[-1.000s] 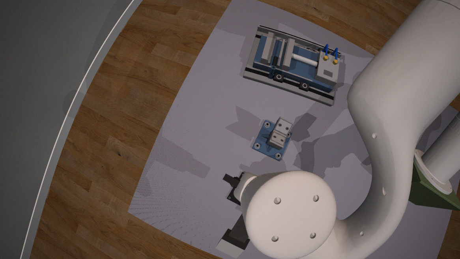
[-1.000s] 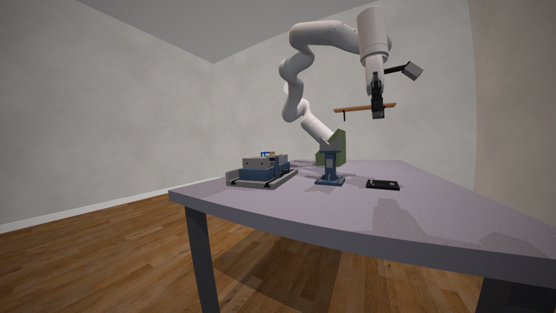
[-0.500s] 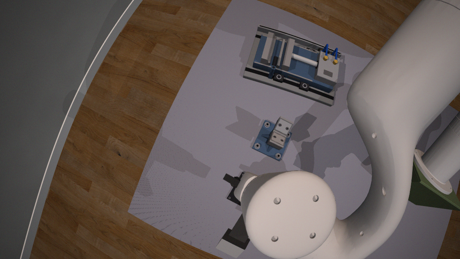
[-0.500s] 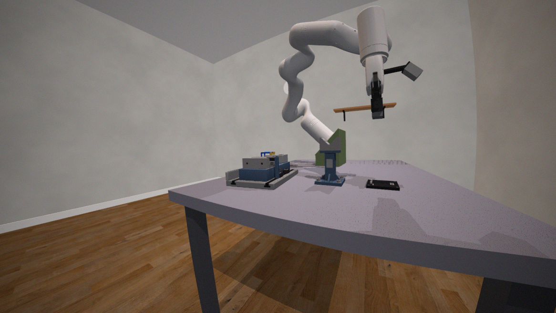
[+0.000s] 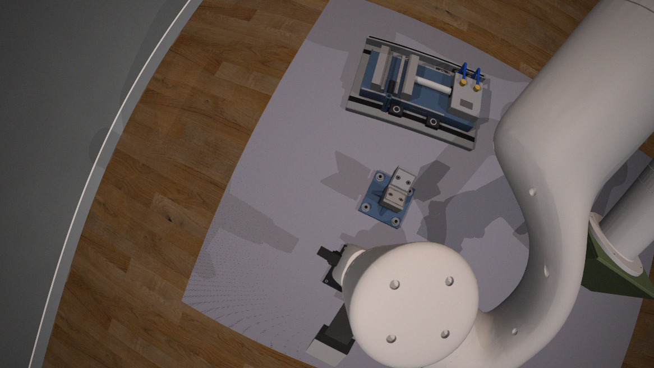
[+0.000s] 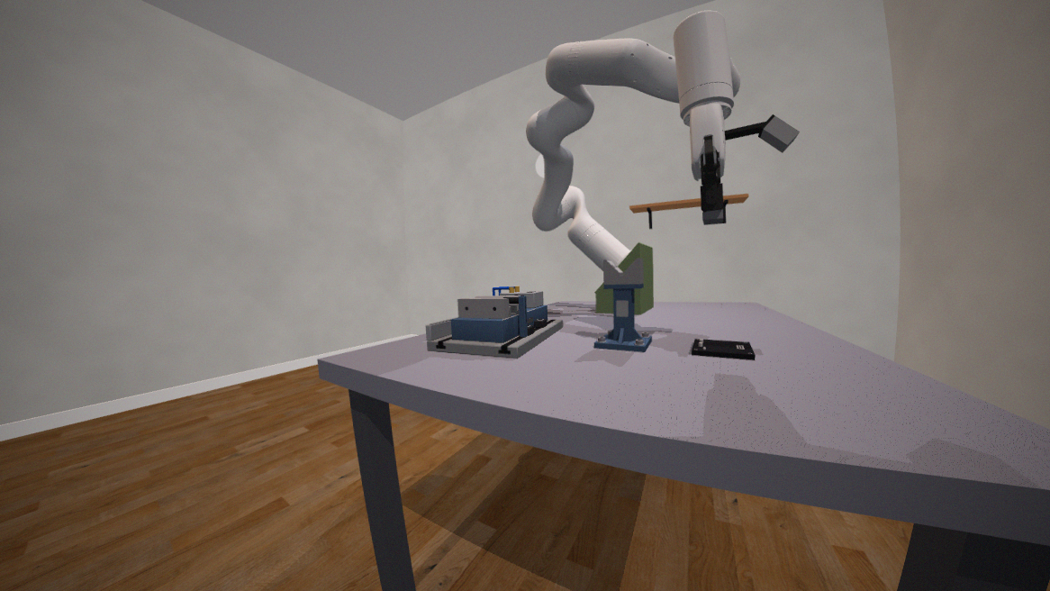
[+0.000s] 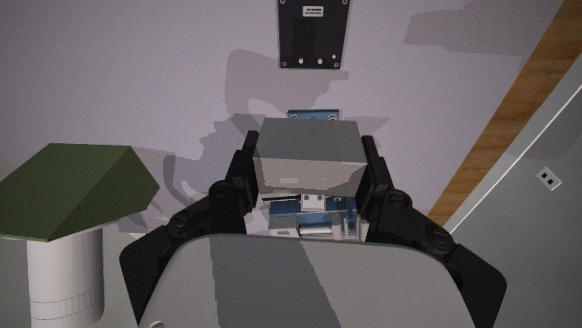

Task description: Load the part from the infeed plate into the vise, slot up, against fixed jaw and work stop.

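- While your arm [image 6: 587,69] arches high above the table [image 6: 771,411], your gripper [image 7: 309,172] is up in the air with both fingers clamped on the grey block [image 7: 310,155], one pressed to each of its sides.
- You can see in the wrist view that the block's faces towards the camera are plain grey; you cannot tell from here which way the slot points.
- Look down past the block and you have the black plate [image 7: 311,32] lying bare on the table, well below the gripper and to the right of the V-shaped rest in the side view [image 6: 723,348].
- Your V-shaped rest [image 5: 396,188] stands on its blue base [image 5: 371,203] around the middle of the table, with nothing in it.
- Over towards the far left corner sits the vise [image 5: 413,93], jaws apart, the gap between them unfilled, and the white rod [image 5: 432,84] of the cylinder runs to one jaw.
- Beside your arm's foot you see the green wedge [image 6: 637,279] at the back edge.
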You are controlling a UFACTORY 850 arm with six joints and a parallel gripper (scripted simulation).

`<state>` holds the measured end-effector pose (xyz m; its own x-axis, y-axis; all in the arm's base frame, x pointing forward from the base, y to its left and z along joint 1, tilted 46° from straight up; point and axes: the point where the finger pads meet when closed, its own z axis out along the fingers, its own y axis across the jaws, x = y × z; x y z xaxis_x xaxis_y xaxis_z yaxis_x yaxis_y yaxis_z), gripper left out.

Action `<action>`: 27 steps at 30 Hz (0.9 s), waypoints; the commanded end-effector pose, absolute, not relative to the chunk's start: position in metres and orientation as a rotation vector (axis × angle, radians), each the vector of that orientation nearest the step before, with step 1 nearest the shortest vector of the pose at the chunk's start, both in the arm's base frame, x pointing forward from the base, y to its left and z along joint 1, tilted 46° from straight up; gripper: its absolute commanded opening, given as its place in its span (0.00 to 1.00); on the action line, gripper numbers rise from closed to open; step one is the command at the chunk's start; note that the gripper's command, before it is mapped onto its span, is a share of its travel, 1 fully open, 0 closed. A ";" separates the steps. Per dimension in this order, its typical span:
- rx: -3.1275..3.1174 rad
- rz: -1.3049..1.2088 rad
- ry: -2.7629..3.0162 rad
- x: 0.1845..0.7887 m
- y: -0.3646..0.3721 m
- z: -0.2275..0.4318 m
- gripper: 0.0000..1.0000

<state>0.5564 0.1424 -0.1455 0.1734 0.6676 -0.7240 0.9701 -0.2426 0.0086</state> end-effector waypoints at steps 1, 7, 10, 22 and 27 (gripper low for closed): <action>1.985 -0.835 1.532 0.557 0.143 -0.145 0.00; 1.991 -0.831 1.521 0.557 0.143 -0.144 0.00; 1.996 -0.827 1.511 0.557 0.142 -0.144 0.00; 2.024 -0.808 1.458 0.558 0.141 -0.142 0.00; 2.043 -0.794 1.420 0.558 0.140 -0.141 0.00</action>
